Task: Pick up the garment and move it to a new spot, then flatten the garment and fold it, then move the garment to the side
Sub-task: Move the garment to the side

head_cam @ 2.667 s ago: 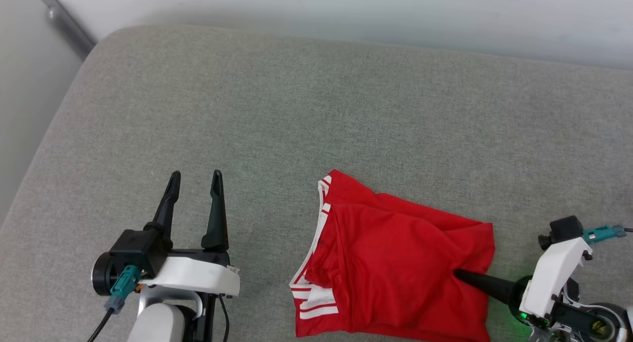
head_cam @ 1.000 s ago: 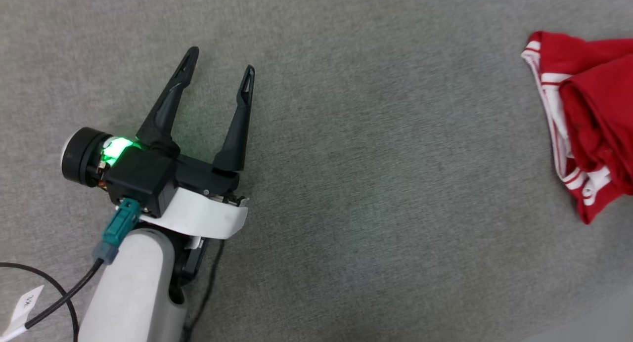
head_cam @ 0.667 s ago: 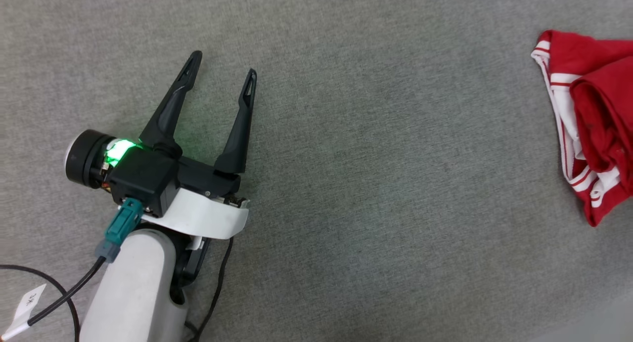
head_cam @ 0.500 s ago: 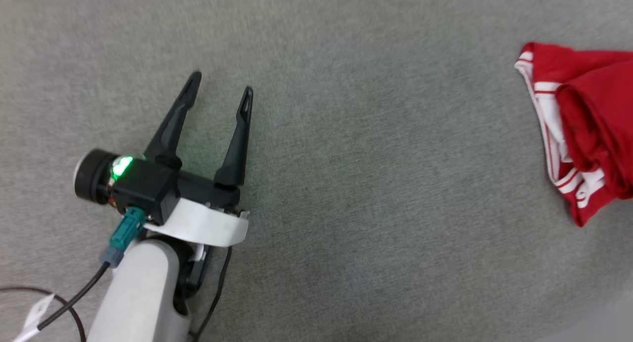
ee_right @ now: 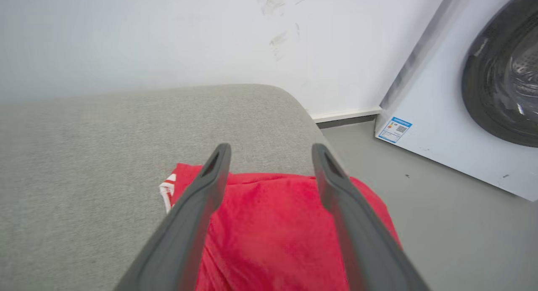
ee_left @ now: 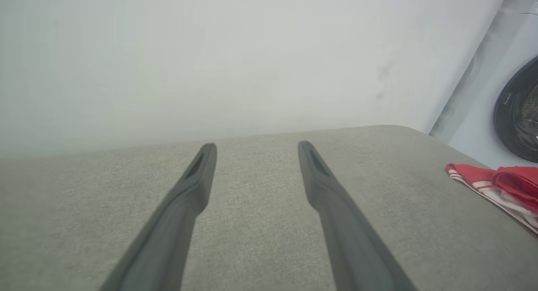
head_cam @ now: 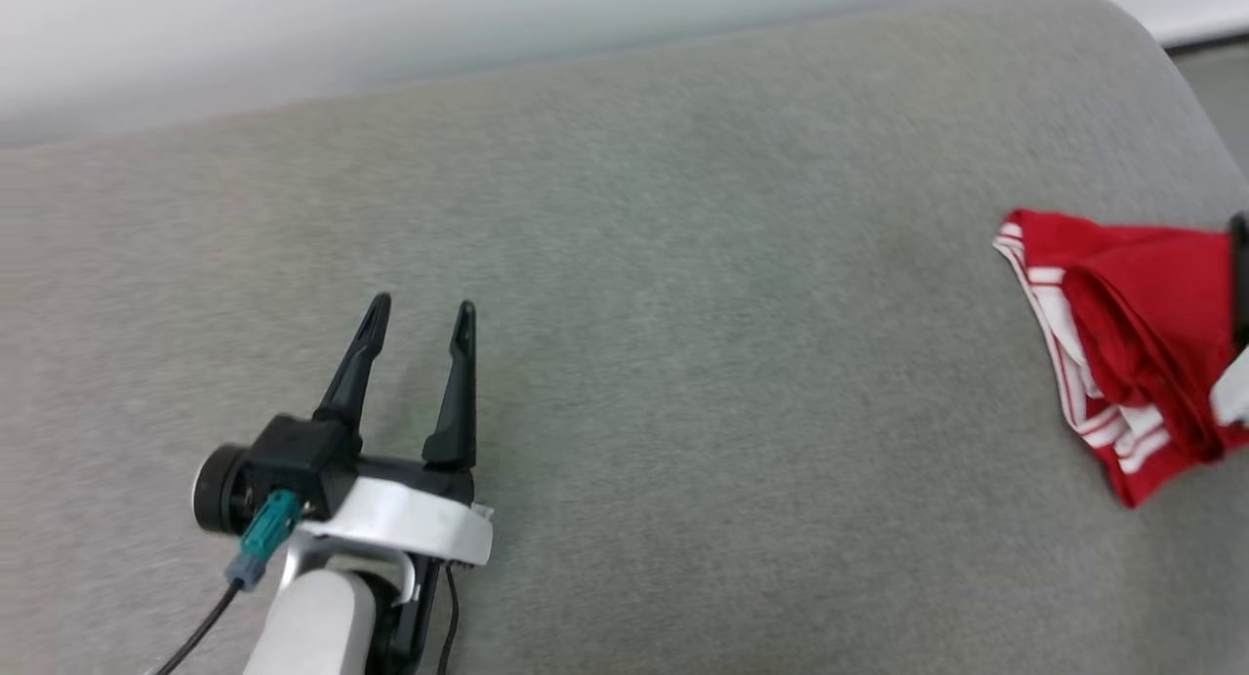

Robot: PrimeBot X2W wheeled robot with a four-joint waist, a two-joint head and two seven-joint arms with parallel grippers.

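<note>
The garment [head_cam: 1132,334], a folded red bundle with white red-striped edging, lies near the right end of the grey cushion [head_cam: 683,265]. In the right wrist view my right gripper [ee_right: 271,150] hovers open just above the garment [ee_right: 269,236], with nothing between its fingers. A sliver of that arm [head_cam: 1235,387] shows at the head view's right edge, over the garment. My left gripper [head_cam: 422,309] stands open and empty over bare cushion, far to the left of the garment. The left wrist view has the left gripper [ee_left: 256,147] open, with the garment [ee_left: 500,183] off to the right.
The cushion's rounded right end [ee_right: 294,110] drops to a grey floor [ee_right: 441,223] close beside the garment. A white washing machine [ee_right: 483,93] with a dark round door stands on that floor. A white wall [head_cam: 390,41] runs behind the cushion.
The head camera has swung and tilted up, bringing the wall into view. The garment went from mid-cushion, under my right gripper's finger, to the right end. The left gripper stayed open.
</note>
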